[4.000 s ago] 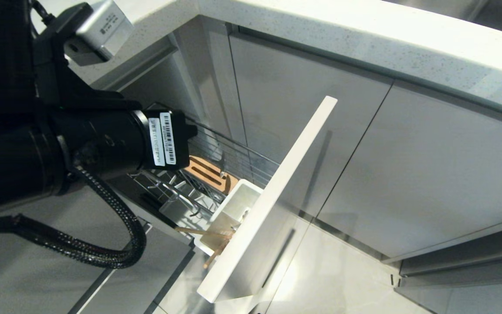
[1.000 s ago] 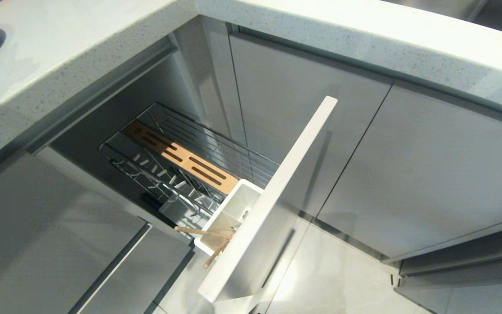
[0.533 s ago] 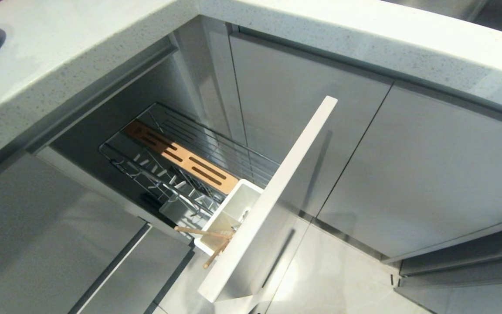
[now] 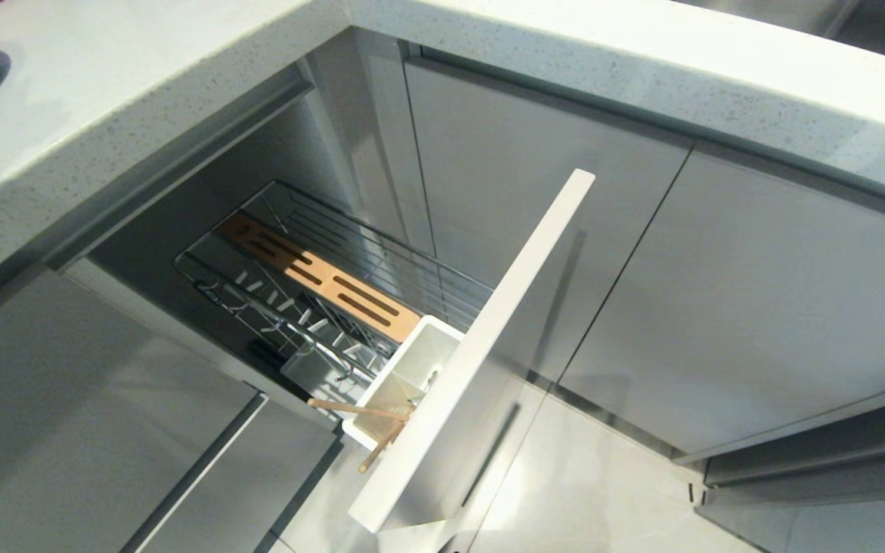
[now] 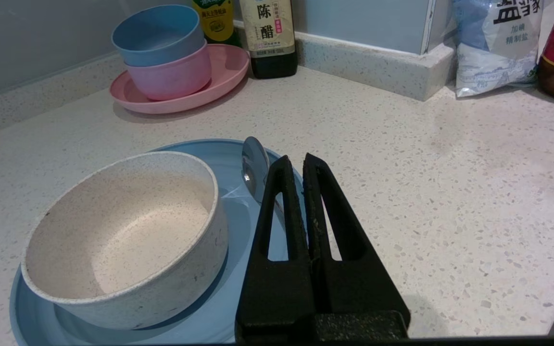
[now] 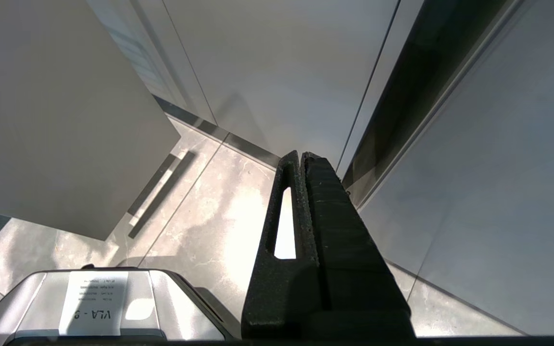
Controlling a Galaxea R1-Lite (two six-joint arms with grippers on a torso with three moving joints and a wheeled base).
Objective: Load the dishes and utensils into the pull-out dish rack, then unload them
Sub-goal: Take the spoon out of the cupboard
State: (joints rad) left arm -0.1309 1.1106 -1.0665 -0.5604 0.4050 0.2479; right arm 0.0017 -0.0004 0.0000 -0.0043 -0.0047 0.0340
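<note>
Two end effectors show, each only in its own wrist view. The left end effector (image 5: 296,161) has its fingers pressed together on nothing, hovering over the speckled surface (image 5: 450,202) with its tips above the rim of the light-blue plate (image 5: 238,226). A white bowl (image 5: 128,235) stands on that plate, and a silver spoon (image 5: 255,166) lies on the plate beside the bowl, its head just ahead of the fingertips. To the end effector's far side the surface is bare up to a raised ledge. Further back stands a pink plate (image 5: 229,67) carrying a pink bowl (image 5: 171,74) with a blue bowl (image 5: 157,33) nested in it, a dark bottle (image 5: 270,38) labelled 陈醋, and a salt bag (image 5: 496,43) printed 加碘精制盐.

The right end effector (image 6: 301,156), also pressed together and holding nothing, hangs parked over the floor beside the cabinet fronts.

In the head view the pull-out dish rack (image 4: 335,284) stands drawn out below the surface edge, its prongs bare. The chopsticks (image 4: 369,430) lean in the white utensil cup (image 4: 412,369) behind the pale front panel (image 4: 481,353).
</note>
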